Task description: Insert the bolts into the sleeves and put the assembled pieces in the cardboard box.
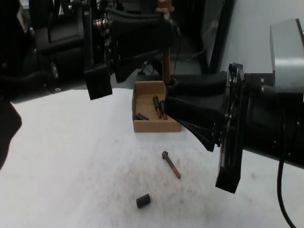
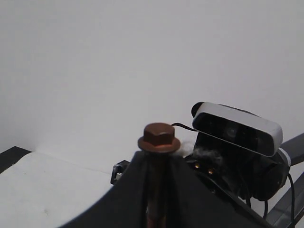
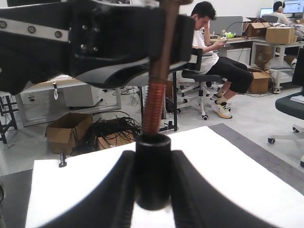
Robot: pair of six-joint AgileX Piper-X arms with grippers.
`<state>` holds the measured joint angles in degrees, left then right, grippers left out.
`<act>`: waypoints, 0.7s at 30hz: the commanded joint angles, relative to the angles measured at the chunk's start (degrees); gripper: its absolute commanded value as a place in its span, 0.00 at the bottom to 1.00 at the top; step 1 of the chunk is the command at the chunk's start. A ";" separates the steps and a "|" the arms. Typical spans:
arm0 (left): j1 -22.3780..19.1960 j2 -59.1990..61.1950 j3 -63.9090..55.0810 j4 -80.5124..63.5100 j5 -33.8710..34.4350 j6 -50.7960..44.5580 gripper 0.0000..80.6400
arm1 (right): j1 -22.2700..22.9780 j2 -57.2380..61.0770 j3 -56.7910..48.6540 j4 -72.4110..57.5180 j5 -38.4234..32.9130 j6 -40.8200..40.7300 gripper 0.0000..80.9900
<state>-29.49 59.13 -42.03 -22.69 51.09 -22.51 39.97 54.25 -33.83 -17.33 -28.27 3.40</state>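
In the high view, the left gripper (image 1: 163, 19) at upper centre is clamped on a copper bolt (image 1: 166, 61) that hangs upright. The bolt's lower end meets the black sleeve (image 1: 172, 82), which the right gripper (image 1: 178, 92) pinches at centre right. Just below them is the open cardboard box (image 1: 156, 126), with dark and copper assembled pieces (image 1: 159, 105) inside. A loose bolt (image 1: 171, 165) and a loose sleeve (image 1: 143, 200) lie apart on the white bench (image 1: 71, 156), in the lower centre.

In the left wrist view, the bolt's flanged hex head stands just above the closed dark fingers (image 2: 128, 190).

In the right wrist view, the bolt's threaded shank enters the top of the sleeve, which is gripped between two black fingers (image 3: 116, 190).
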 commanded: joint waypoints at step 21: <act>-3.86 0.48 -0.15 1.47 -2.53 1.99 0.00 | -0.10 -0.44 -0.73 -1.85 0.95 -0.48 0.01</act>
<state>-32.70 59.13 -42.03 -21.41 47.32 -20.72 39.97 54.25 -33.83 -17.57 -28.27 3.05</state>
